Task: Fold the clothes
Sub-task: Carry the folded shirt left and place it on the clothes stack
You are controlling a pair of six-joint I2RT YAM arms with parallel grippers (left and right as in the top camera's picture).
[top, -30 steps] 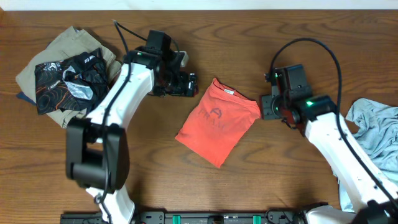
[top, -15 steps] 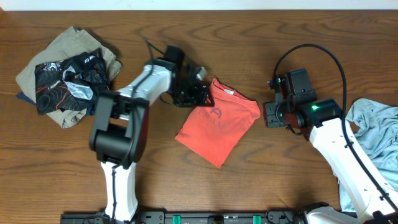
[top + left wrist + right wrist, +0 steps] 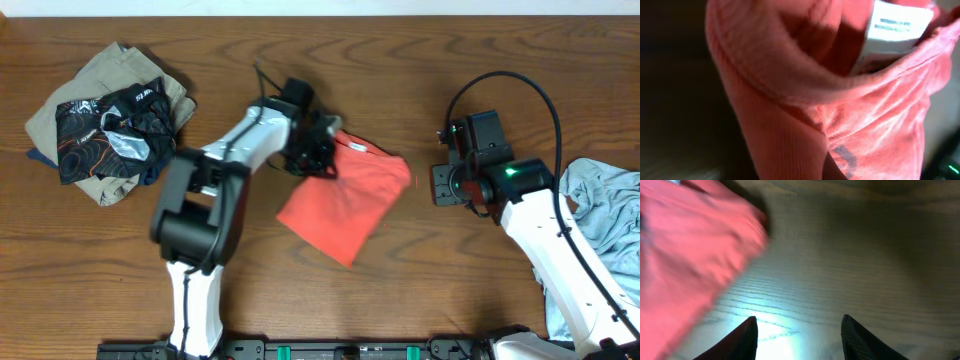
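- At the centre of the overhead frame we see the red shirt [image 3: 345,200] lying on the wooden table [image 3: 450,300]. Its long axis runs diagonally from the upper right down to the lower left.
- At the shirt's upper left corner, by the collar, sits the left gripper [image 3: 320,155], touching the cloth. In the left wrist view, bunched red fabric and a white label [image 3: 900,22] fill the frame and hide the fingers, but those jaws are closed on the collar.
- To the right of the shirt, apart from its right edge, hangs the right gripper [image 3: 438,186]. Its own view shows both fingertips spread wide over bare wood with nothing between them, and the shirt is off to the upper left of that frame.
- We judge the left arm far nearer, so the next move turns on the collar corner. The right arm would have to travel left to reach the opposite edge.
- Well apart wait a pile of clothes [image 3: 105,120] at upper left and a blue-grey garment [image 3: 605,215] at far right.
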